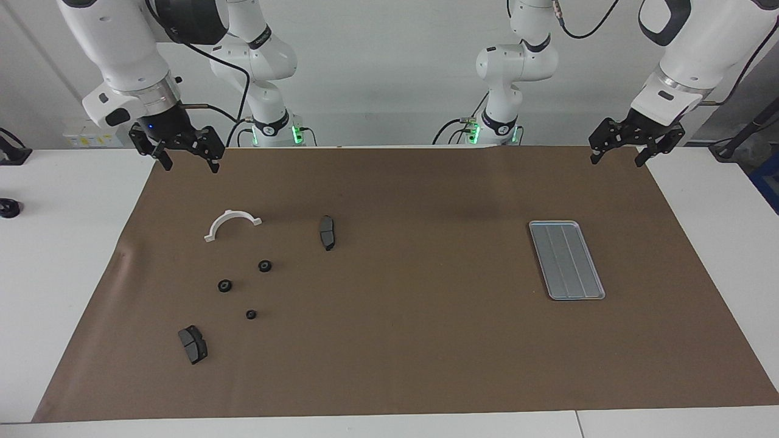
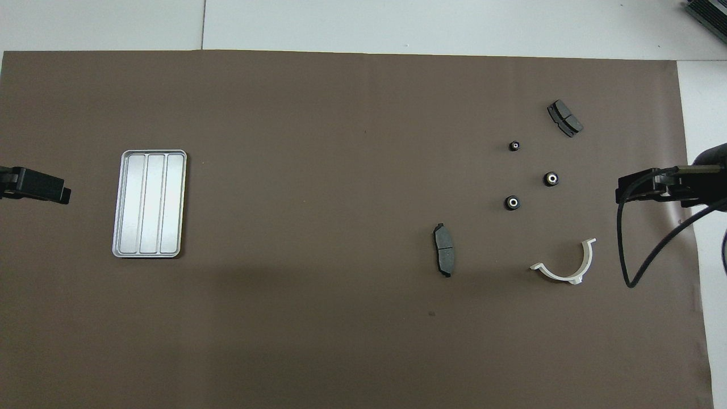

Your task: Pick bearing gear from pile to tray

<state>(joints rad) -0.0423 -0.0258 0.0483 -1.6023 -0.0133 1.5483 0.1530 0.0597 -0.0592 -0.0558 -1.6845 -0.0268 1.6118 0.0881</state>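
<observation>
The pile lies scattered on the brown mat toward the right arm's end. Three tiny black round bearing gears [image 1: 265, 266] [image 1: 224, 285] [image 1: 251, 314] sit among a white semicircular bracket [image 1: 230, 213] and two dark grey brake pads [image 1: 327, 232] [image 1: 193, 344]. The same gears [image 2: 512, 203] [image 2: 551, 179] [image 2: 514, 146] show in the overhead view. The grooved silvery tray [image 1: 566, 260] [image 2: 150, 203] lies empty toward the left arm's end. My right gripper [image 1: 190, 165] [image 2: 622, 190] hangs open over the mat's edge by the pile. My left gripper [image 1: 616, 160] [image 2: 59, 195] hangs open over the mat's edge by the tray. Neither holds anything.
The brown mat [image 1: 401, 340] covers most of the white table [image 1: 55, 255]. A small black object [image 1: 8, 208] sits on the bare table past the right arm's end of the mat. A black cable [image 2: 625, 255] dangles from the right arm.
</observation>
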